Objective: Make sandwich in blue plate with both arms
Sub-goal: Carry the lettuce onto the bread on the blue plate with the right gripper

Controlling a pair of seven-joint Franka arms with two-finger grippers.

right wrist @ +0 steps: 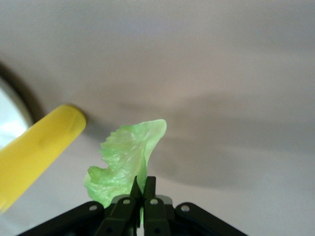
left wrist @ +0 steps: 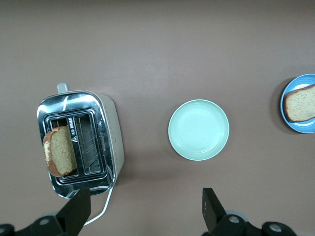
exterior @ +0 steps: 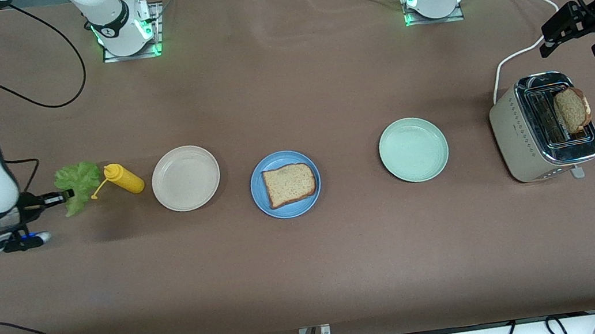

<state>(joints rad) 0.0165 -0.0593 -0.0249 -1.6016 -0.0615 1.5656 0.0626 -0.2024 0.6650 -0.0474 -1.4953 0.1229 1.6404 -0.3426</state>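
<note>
Right tool (right wrist: 142, 199) is pinched tight on a ruffled green lettuce leaf (exterior: 78, 187), at the right arm's end of the surface (exterior: 344, 253), just beside a glossy yellow squeeze bottle (exterior: 124, 178). Left tool (left wrist: 145, 206) hangs with fingers spread, holding nothing, by the chrome-topped toaster (exterior: 542, 127) where a speckled brown slice (exterior: 572, 110) stands in a slot. Round matte blue plate (exterior: 262, 195) lies mid-surface between beige plate (exterior: 185, 178) and pale green plate (exterior: 413, 149), carrying one square-ish bread slice (exterior: 289, 184).

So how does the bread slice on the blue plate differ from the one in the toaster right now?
The bread slice on the blue plate lies flat on the blue plate, whole face showing; the slice in the toaster stands on edge, tilted, partly sunk in a slot of the toaster. The plated one sits mid-table between the beige plate and the green plate; the toaster one is at the left arm's end. Both are brown speckled bread, and no gripper touches either.
</note>
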